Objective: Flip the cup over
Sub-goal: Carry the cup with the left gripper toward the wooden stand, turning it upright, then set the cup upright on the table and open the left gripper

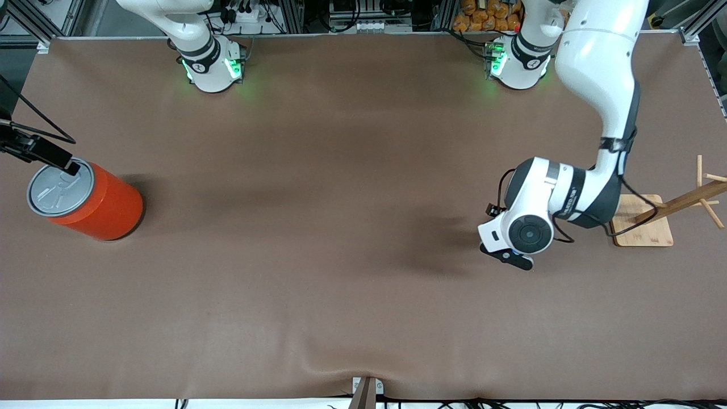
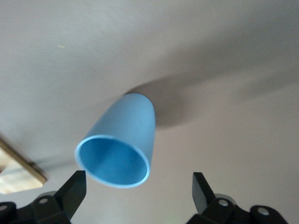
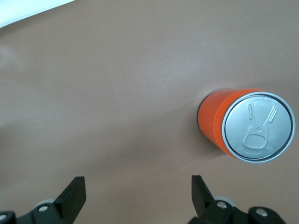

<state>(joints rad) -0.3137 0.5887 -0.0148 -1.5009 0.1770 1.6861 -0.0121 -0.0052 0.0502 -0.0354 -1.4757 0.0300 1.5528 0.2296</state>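
The cup (image 2: 122, 142) is a small light-blue tumbler with a darker blue inside, seen only in the left wrist view. Its closed narrow end is on the brown table and its open mouth faces the wrist camera. My left gripper (image 2: 138, 189) is open and empty just short of the cup's rim, with one fingertip (image 2: 74, 184) close beside it. In the front view the left arm's hand (image 1: 519, 230) hides the cup. My right gripper (image 3: 138, 189) is open and empty above bare table beside the orange-red can (image 3: 219, 123).
The orange-red can (image 1: 99, 207) with its grey lid stands at the right arm's end of the table. The right hand (image 1: 42, 150) reaches over its lid. A wooden peg rack on a square base (image 1: 644, 230) stands beside the left arm, also showing in the left wrist view (image 2: 14, 175).
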